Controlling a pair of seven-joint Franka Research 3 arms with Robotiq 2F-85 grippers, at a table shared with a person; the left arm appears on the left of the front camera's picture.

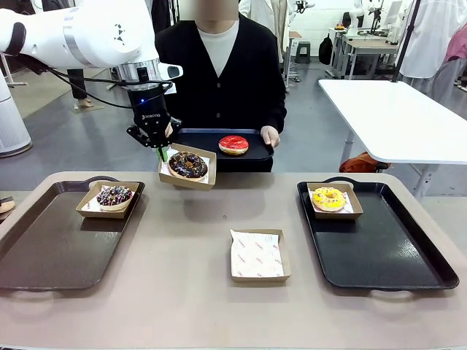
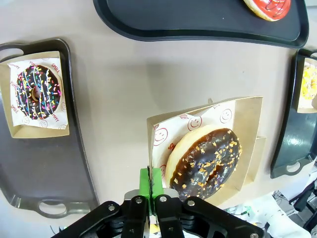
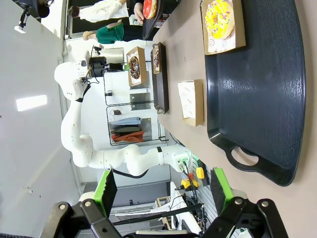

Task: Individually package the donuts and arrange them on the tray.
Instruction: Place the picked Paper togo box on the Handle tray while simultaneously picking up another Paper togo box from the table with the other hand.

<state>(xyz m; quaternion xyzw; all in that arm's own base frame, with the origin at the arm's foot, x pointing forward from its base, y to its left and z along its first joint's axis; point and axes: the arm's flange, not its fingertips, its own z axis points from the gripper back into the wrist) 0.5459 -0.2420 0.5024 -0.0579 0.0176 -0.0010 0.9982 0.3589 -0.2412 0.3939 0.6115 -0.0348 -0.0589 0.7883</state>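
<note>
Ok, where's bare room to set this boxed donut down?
Left tray is bare this side of the sprinkle donut; right tray this side of the yellow donut. An empty box takes mid-table.

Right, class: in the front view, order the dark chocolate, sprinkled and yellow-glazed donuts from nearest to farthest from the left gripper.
1. Dark chocolate donut, in the cardboard box the left gripper pinches.
2. Sprinkled donut, boxed on the left tray.
3. Yellow-glazed donut, boxed on the right tray.
</note>
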